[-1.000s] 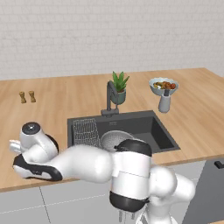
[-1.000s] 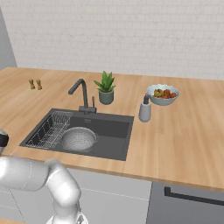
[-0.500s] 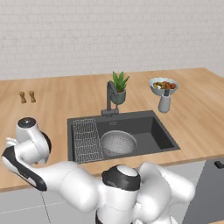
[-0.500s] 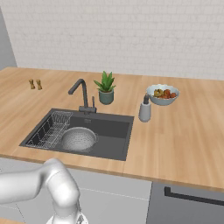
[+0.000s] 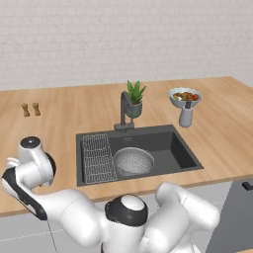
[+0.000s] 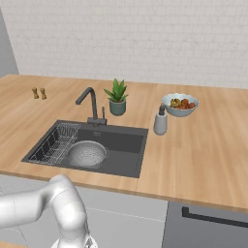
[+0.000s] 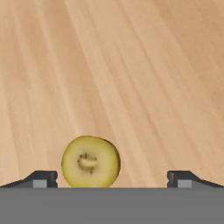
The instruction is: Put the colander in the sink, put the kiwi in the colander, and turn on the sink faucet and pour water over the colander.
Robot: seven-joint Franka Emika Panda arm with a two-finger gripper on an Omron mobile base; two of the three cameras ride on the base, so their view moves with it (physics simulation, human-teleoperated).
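Currently the two-finger gripper (image 7: 112, 177) stands with its dark fingertips (image 7: 41, 178) wide apart and nothing clamped between them. In the hand view, the small round yellowish-olive kiwi (image 7: 90, 161) lies on the wooden countertop (image 7: 131, 78), between the fingertips and nearer the left one; contact with either cannot be told. In the left base view, the white arm reaches to the left of the large rectangular dark grey sink (image 5: 183, 150). Inside the sink, the round grey perforated metal colander (image 5: 132, 161) sits beside the wire grid rack (image 5: 98, 157). Behind the sink stands the dark grey angular sink faucet (image 5: 123, 109), with a green potted plant (image 5: 134, 98) just beside it.
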